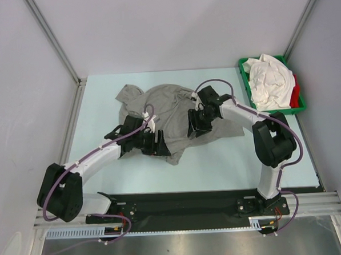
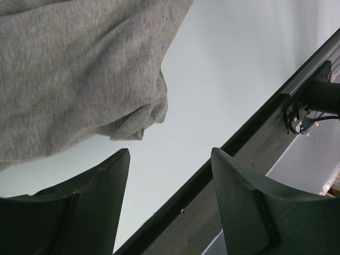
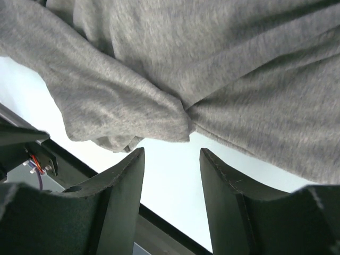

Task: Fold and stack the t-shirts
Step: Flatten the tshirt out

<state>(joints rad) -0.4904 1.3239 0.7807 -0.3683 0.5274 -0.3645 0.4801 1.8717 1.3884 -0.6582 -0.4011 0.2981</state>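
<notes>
Left tool [image 2: 170, 154] and right tool [image 3: 171, 151], each parted and gripping nothing, sit close against a crumpled heather-grey t-shirt [image 1: 169, 107]. The left arm [image 1: 97, 157] reaches in from the near left, and the right arm [image 1: 247, 116] curls in from the right. The shirt lies mid-surface [image 1: 218, 165], long axis left–right, one sleeve pointing far-left.

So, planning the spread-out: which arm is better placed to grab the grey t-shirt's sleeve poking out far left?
Left, probably. The left gripper, open and empty, sits on that side of the grey t-shirt, nearer the sleeve. The right gripper, also open, would have to reach across the shirt.
</notes>
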